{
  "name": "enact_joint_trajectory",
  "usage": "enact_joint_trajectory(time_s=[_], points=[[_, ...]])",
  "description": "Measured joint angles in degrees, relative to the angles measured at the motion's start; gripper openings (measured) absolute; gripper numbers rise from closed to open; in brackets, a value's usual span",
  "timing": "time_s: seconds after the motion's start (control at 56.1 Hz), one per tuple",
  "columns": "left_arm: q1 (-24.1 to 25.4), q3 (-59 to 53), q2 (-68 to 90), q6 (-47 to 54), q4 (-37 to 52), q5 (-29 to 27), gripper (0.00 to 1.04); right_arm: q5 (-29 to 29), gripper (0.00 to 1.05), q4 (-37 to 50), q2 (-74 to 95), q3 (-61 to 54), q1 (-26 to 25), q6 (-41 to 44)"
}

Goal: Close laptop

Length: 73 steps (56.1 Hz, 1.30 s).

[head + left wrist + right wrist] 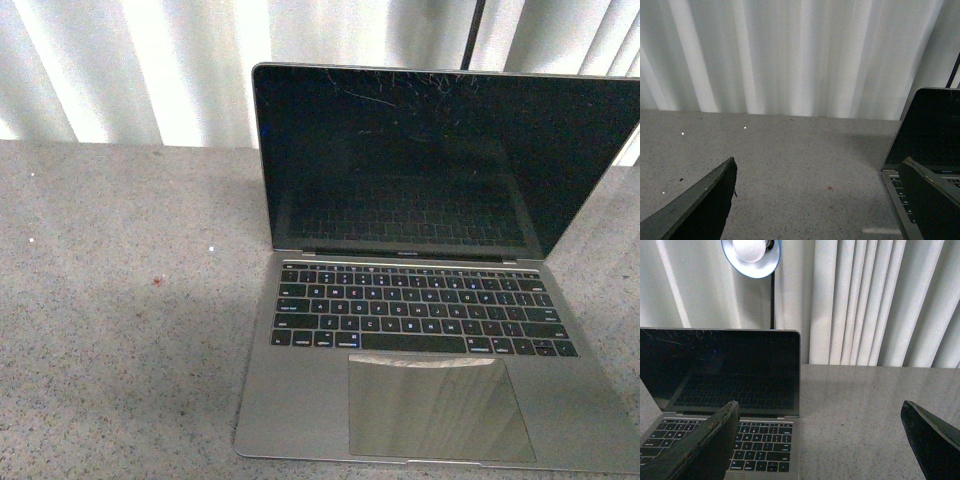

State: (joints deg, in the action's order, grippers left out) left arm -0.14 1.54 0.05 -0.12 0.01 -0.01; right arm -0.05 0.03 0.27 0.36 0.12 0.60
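**Fingers, dark and wedge-shaped, wide apart; slim grey-silver metal laptop open**

Four fingers in all, two per gripper. Left gripper gaping, holding nothing, bare tabletop showing between its tips. Right gripper likewise gaping and empty.

Underneath everything, one grey speckled stone-look table. Behind it, one white pleated curtain across the whole back.

One laptop only, flat on the table, toward the robot's right and close to the near edge. Lid raised and leaning slightly forward. Glossy black screen dark, mirroring the keys, with fine scratches near its top edge. Black keys in rows, one large trackpad below them. In the left wrist view, keyboard edge partly behind one finger. In the right wrist view, keyboard partly behind one finger. Contact in either case: cannot tell.

One round blue-rimmed lamp with a white bulb, on one thin black pole, behind the lid.

On bare table left of the laptop: three tiny white specks and one small red speck.
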Motion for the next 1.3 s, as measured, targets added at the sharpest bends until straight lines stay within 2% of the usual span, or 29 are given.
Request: enact_joint_trajectory(time_s=[0.944, 0.98, 1.016, 1.051, 1.105, 1.194, 1.301], points=[[0.00, 0.00, 0.00, 0.00, 0.00, 0.00, 0.98, 0.00, 0.97, 0.00, 0.00, 0.00, 0.00, 0.00], [-0.52, 0.11, 0.42, -0.87, -0.35, -1.09, 0.98, 0.52, 0.97, -0.37, 0.24, 0.09, 0.09, -0.17], [-2.25, 0.28, 2.14, -4.11, -0.04, -6.49, 0.98, 3.08, 0.97, -4.28, 1.86, 1.57, 0.79, -2.49], [-3.91, 0.44, 4.85, -7.45, 2.45, -8.92, 0.98, 6.95, 0.97, -9.84, 6.78, 4.66, 1.33, -5.22], [-5.66, 1.53, 12.70, -13.03, 11.50, -7.15, 0.98, 7.91, 0.97, -9.81, 14.01, 7.43, 1.62, -6.08], [-6.97, 5.20, 25.57, -14.73, 26.91, -1.40, 0.98, 5.33, 0.97, -2.10, 25.07, 11.43, 2.05, -2.69], [-9.07, 13.84, 44.00, -12.92, 44.83, 3.61, 0.98, -0.42, 0.97, 9.62, 37.97, 17.49, 2.84, 7.89]])
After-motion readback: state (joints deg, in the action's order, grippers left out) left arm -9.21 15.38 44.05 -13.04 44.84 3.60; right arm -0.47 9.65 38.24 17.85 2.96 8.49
